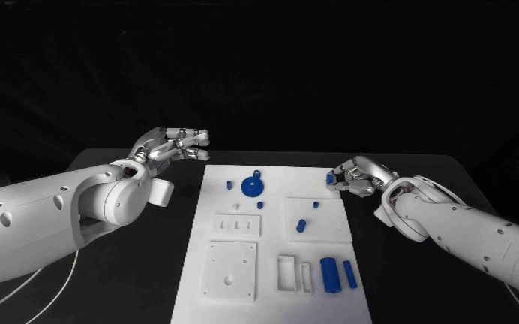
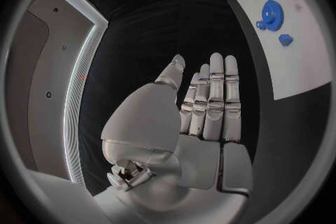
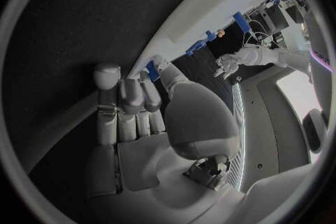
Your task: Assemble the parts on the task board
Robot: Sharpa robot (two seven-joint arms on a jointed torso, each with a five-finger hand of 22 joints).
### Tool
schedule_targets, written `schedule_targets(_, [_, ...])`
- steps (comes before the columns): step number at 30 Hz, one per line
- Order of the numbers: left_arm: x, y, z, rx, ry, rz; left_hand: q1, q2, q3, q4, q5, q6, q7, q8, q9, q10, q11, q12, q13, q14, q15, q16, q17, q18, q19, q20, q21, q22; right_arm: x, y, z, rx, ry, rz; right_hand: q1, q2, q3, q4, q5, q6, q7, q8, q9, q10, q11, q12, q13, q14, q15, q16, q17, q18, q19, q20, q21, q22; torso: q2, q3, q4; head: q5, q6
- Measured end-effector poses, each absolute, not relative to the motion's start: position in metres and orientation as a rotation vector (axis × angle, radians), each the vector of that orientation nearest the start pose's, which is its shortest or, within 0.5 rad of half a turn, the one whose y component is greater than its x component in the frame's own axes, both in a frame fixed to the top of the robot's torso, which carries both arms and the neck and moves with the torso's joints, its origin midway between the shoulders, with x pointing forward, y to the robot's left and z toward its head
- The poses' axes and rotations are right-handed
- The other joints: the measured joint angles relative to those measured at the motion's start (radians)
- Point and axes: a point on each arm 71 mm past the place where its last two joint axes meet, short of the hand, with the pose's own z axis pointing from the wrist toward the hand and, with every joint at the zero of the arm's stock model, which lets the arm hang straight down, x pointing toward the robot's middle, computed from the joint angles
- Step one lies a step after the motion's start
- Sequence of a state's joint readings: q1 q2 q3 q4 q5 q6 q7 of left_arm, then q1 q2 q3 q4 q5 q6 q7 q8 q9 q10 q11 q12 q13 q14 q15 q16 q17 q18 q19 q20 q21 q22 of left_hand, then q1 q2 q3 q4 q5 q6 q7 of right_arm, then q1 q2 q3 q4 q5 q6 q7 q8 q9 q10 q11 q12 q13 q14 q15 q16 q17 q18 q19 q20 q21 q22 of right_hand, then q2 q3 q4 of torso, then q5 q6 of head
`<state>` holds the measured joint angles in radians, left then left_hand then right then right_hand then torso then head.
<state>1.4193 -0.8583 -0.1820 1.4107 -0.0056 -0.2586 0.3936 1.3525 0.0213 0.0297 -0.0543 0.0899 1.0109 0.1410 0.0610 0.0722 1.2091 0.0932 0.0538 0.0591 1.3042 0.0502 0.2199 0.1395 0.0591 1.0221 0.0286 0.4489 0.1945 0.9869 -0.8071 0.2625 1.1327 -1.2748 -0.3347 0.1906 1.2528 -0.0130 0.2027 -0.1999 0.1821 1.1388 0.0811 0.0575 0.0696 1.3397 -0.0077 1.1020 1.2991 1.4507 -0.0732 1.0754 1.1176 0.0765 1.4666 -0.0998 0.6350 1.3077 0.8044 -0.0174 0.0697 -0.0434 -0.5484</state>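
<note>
Gear (image 1: 252,185) lies between the empty, spread left hand (image 1: 176,145) and right hand (image 1: 355,176) pinching a blue part (image 1: 331,179).

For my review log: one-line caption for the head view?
Right hand pinches a blue part at the task board edge; left hand hovers open.

task board (image 1: 276,264): matt white plastic-looking plate | parts (image 1: 252,185): smooth blue plastic look | table (image 1: 141,279): matt black | left hand (image 1: 173,146), right hand (image 1: 354,175): silvery metallic sheen | arms (image 1: 65,211): glossy white shells
</note>
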Motion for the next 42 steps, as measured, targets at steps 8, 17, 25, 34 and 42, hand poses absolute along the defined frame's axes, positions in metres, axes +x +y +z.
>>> schedule_targets(8, [0.527, 0.253, -0.124, -0.966, 1.374, -1.457, 0.000, 0.000, 0.000, 0.000, 0.000, 0.000, 0.000, 0.000, 0.000, -0.002, 0.002, 0.000, 0.000, 0.000, 0.000, 0.000, 0.000, 0.000, 0.000, 0.000, 0.000, 0.000, 0.533, -0.311, -0.212, 0.202, 1.532, 0.692, 0.000, 0.000, 0.005, -0.003, -0.004, 0.018, -0.008, -0.001, 0.000, 0.002, -0.005, 0.003, 0.002, 0.002, -0.002, 0.004, 0.003, 0.000, 0.000, 0.000, 0.004, 0.000, 0.000, -0.0003, 0.0006, -0.003, -0.001])
schedule_targets(17, [0.527, 0.253, -0.124, -0.966, 1.375, -1.456, 0.000, 0.000, 0.003, -0.003, 0.000, 0.000, 0.000, 0.000, 0.000, -0.002, 0.002, 0.000, 0.000, 0.000, 0.000, 0.000, 0.000, 0.000, 0.000, 0.000, 0.000, 0.000, 0.533, -0.309, -0.213, 0.212, 1.522, 0.693, 0.000, 0.000, -0.002, 0.004, -0.004, 0.043, -0.018, 0.003, 0.002, 0.010, -0.012, 0.009, 0.006, 0.000, -0.008, 0.004, 0.007, 0.000, 0.000, 0.000, 0.015, 0.000, 0.000, -0.0003, 0.0008, -0.003, -0.002])
schedule_targets(25, [0.528, 0.254, -0.124, -0.961, 1.382, -1.446, 0.000, 0.000, 0.003, -0.003, -0.004, 0.000, 0.000, 0.000, 0.000, 0.028, -0.009, 0.000, 0.000, 0.017, -0.017, 0.022, 0.014, 0.000, 0.011, -0.011, 0.016, 0.007, 0.531, -0.309, -0.213, 0.233, 1.501, 0.684, -0.004, -0.005, -0.019, 0.009, 0.069, 0.047, -0.020, 0.003, 0.003, 0.022, -0.017, 0.023, 0.009, 0.004, -0.011, 0.015, 0.016, 0.000, 0.000, -0.007, 0.028, 0.000, -0.001, -0.0004, -0.0001, -0.002, 0.002])
schedule_targets(34, [0.532, 0.254, -0.126, -0.940, 1.437, -1.398, -0.014, 0.005, -0.015, -0.001, -0.004, 0.027, -0.027, 0.000, -0.002, 0.192, -0.066, 0.014, 0.006, 0.035, -0.073, 0.296, 0.189, -0.014, 0.055, -0.067, 0.145, 0.089, 0.531, -0.297, -0.194, 0.241, 1.469, 0.709, -0.005, -0.006, -0.024, 0.004, 0.102, 0.052, -0.018, 0.003, 0.005, 0.022, -0.017, 0.027, 0.009, 0.004, -0.011, 0.019, 0.021, 0.000, 0.000, -0.007, 0.035, 0.000, -0.007, -0.0024, -0.0010, 0.000, 0.009])
schedule_targets(42, [0.536, 0.242, -0.128, -0.894, 1.564, -1.334, -0.040, 0.013, -0.035, 0.002, 0.050, 0.078, -0.055, 0.000, 0.000, 0.258, -0.111, 0.135, 0.050, 0.040, -0.121, 0.581, 0.341, -0.014, 0.064, -0.119, 0.335, 0.223, 0.536, -0.275, -0.168, 0.233, 1.451, 0.743, -0.006, -0.005, -0.027, 0.007, 0.109, 0.053, -0.019, 0.003, 0.005, 0.022, -0.017, 0.027, 0.009, 0.004, -0.011, 0.019, 0.021, 0.000, 0.000, -0.007, 0.035, 0.000, -0.019, -0.0074, -0.0042, 0.003, 0.013])
